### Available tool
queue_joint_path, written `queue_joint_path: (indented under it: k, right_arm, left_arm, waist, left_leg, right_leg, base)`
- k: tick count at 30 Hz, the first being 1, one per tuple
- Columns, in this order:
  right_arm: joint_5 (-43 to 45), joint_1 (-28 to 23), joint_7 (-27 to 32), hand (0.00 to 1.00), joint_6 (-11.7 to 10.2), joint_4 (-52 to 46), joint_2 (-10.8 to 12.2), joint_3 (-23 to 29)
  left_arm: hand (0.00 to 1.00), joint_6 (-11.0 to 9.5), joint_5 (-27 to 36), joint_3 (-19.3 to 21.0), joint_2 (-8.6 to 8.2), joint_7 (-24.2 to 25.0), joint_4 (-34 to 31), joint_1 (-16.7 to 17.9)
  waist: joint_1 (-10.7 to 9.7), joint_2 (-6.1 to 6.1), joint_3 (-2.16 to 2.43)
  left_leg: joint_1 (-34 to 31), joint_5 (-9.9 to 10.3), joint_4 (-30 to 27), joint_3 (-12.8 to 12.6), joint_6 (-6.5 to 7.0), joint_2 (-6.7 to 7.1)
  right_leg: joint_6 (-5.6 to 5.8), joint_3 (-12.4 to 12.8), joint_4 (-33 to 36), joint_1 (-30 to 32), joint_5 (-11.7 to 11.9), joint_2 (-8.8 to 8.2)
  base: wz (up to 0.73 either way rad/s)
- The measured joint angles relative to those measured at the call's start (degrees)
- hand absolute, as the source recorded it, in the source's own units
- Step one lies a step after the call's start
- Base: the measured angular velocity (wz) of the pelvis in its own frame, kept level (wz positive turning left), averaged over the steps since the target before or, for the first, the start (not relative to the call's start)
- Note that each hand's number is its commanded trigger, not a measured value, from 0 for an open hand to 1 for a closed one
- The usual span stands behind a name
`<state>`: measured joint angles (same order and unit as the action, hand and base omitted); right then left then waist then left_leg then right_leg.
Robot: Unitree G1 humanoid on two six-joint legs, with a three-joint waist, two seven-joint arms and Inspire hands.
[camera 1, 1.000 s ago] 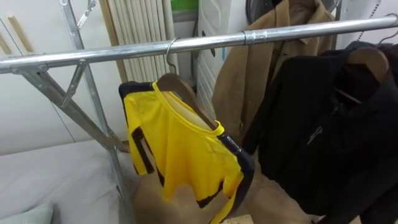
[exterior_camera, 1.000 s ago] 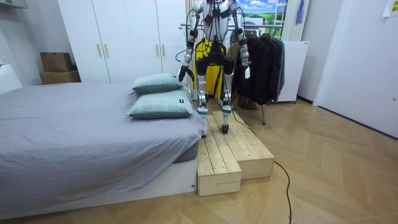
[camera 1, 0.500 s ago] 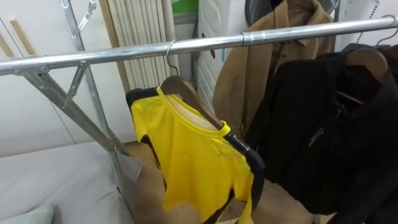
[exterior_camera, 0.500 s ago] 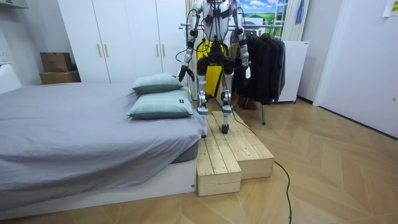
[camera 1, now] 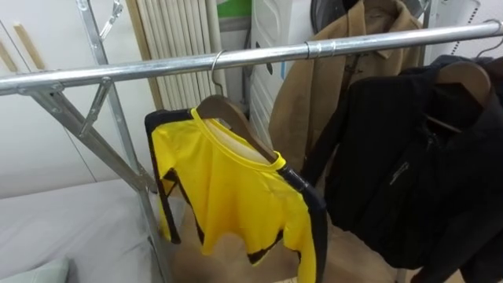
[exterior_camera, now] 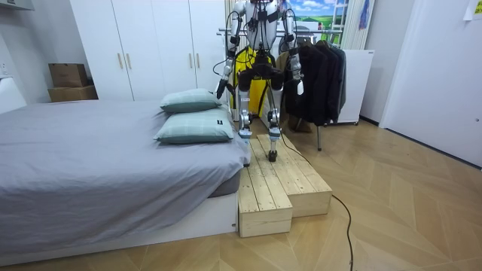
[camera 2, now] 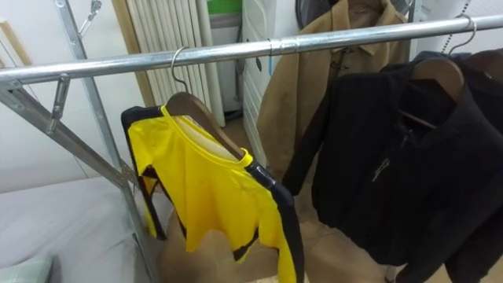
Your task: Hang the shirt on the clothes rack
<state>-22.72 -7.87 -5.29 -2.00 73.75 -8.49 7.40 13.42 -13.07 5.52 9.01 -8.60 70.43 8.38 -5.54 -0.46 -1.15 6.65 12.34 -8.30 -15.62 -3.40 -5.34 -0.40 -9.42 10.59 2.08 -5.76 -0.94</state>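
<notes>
Swing of the yellow shirt (camera 1: 228,189) was the one change recorded. Within the preceding second it drifted toward the black jacket (camera 1: 409,181), then returned toward the slanted brace (camera 1: 86,134). The hook of its wooden hanger (camera 1: 240,124) stayed over the rail (camera 1: 259,56) throughout. This indicated a garment already released and settling, so the hanging step was judged complete for this item.

In the room view the robot stood on the wooden platform (exterior_camera: 279,181) facing the rack. The left hand (exterior_camera: 221,88) and right hand (exterior_camera: 299,86) hung low at its sides, apart from the shirt. Both hands were open.

The shirt was bright yellow with black sleeve and side trim. It hung at an angle to the rail, the near shoulder lower than the far one. The hanger's wood showed inside the open neckline.
</notes>
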Motion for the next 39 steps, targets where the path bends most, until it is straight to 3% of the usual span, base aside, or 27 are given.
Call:
queue_joint_path:
  k: [12, 15, 22, 25, 27, 28, 29, 30, 31, 32, 35, 39]
  right_arm:
    - [-1.47, -0.27, 1.19, 0.0, -0.88, -0.24, 0.11, -1.31]
    - [-1.31, -0.04, 1.39, 0.0, -1.07, -0.24, -0.48, -1.69]
    - [4.26, 2.17, 1.41, 0.0, -1.09, -0.21, -3.36, -2.22]
    - [7.03, 2.94, 2.75, 0.0, -0.76, -0.11, -4.21, -3.73]
    - [8.04, 3.74, 3.91, 0.0, -0.25, 0.13, -3.4, -4.09]
    - [8.47, 4.5, 3.94, 0.0, -0.07, 0.24, -2.73, -4.25]
    - [9.64, 4.93, 4.74, 0.0, -0.28, 0.53, -3.13, -3.96]
    - [10.12, 4.93, 4.84, 0.0, -0.2, 0.81, -3.22, -4.02]
    - [10.5, 5.02, 5.15, 0.0, 0.18, 1.18, -3.54, -4.16]
    - [10.46, 5.06, 5.18, 0.0, 0.42, 1.03, -3.58, -4.56]
    - [11.16, 5.41, 4.94, 0.0, 1.52, -0.26, -3.28, -5.02]
    - [11.76, 7.48, 3.65, 0.0, 1.75, -0.15, -2.12, -6.27]
  left_arm:
    - [0.0, -1.73, -0.04, -0.15, -0.74, -2.19, 0.01, 0.43]
    - [0.0, -1.78, -0.04, -1.39, -0.76, -2.13, 0.29, 0.72]
    - [0.0, -2.95, -2.09, -5.24, -1.39, -1.68, -0.04, 0.49]
    - [0.0, -3.3, -2.68, -5.91, -1.41, -0.99, -0.75, -0.83]
    - [0.0, -3.56, -2.58, -6.07, -1.39, -0.74, -1.71, -2.59]
    - [0.0, -4.27, -2.56, -6.17, -1.4, -0.75, -3.66, -3.37]
    - [0.0, -5.59, -2.54, -6.3, -1.4, -0.73, -4.9, -4.01]
    - [0.0, -6.33, -2.43, -6.52, -1.44, -0.64, -5.2, -4.59]
    - [0.0, -7.55, -2.35, -7.83, -1.14, -0.39, -5.42, -4.9]
    - [0.0, -7.83, -2.57, -9.83, -0.32, 0.09, -5.76, -5.04]
    - [0.0, -8.41, -3.01, -9.79, 0.43, 1.7, -6.05, -4.45]
    - [0.0, -9.44, -3.74, -9.12, 0.4, 2.92, -5.28, -3.66]
  waist:
    - [1.08, -0.01, -0.02]
    - [0.99, 0.74, 0.42]
    - [0.96, 3.05, 0.26]
    - [1.09, 3.81, 0.26]
    - [0.96, 4.01, 0.35]
    - [0.95, 4.05, 0.3]
    - [0.89, 3.24, -0.07]
    - [0.93, 3.17, -0.21]
    - [1.04, 3.12, -0.22]
    - [0.92, 2.97, -0.22]
    - [1.46, 2.89, -0.12]
    - [2.24, 2.27, 0.05]
  left_leg:
    - [-0.38, 0.07, -0.17, 0.18, -0.1, -0.11]
    - [-0.98, 0.1, -0.57, 0.48, -0.15, -0.3]
    - [-6.35, -0.24, -4.69, 1.86, -0.89, -1.32]
    - [-8.6, -1.11, -5.92, 1.31, -1.6, -2.21]
    - [-10.53, -3.18, -5.73, -0.23, -1.5, -2.51]
    - [-11.47, -5.81, -4.4, -2.53, -1.12, -2.32]
    - [-12.16, -7.84, -3.47, -5.81, -0.19, -1.99]
    - [-12.33, -7.81, -4.35, -8.25, 0.57, -2.32]
    - [-12.2, -6.48, -7.51, -13.0, 2.36, -3.08]
    - [-11.68, -5.03, -10.39, -15.88, 3.42, -3.73]
    - [-9.71, -1.58, -14.63, -18.93, 3.05, -4.94]
    - [-4.86, 0.12, -11.27, -20.62, 1.35, -3.73]
  right_leg:
    - [0.02, -0.37, -0.01, -0.19, -0.05, -0.06]
    - [-0.11, -0.92, 0.12, 0.05, -0.13, -0.1]
    - [-1.64, -3.87, 2.45, 3.3, -1.4, -0.43]
    - [-2.59, -8.59, 2.16, 2.96, -2.37, -0.94]
    - [-3.16, -12.7, 2.1, 2.63, -2.75, -1.61]
    - [-3.47, -16.06, 1.94, 2.61, -2.84, -2.46]
    - [-3.97, -20.19, 1.38, 2.67, -3.33, -4.11]
    - [-4.1, -22.11, 1.18, 2.31, -3.55, -4.43]
    - [-4.18, -25.99, 1.06, 1.05, -4.24, -4.97]
    - [-4.39, -29.49, 1.12, -0.11, -4.93, -5.25]
    - [-4.72, -37.08, 1.33, -1.59, -6.14, -5.23]
    - [-4.72, -42.88, 2.34, -2.16, -7.26, -5.37]
  base:
    - [0.0]
    - [0.06]
    - [0.19]
    - [0.69]
    - [1.17]
    - [1.56]
    - [1.62]
    - [1.69]
    - [1.65]
    - [1.62]
    - [1.43]
    - [1.07]
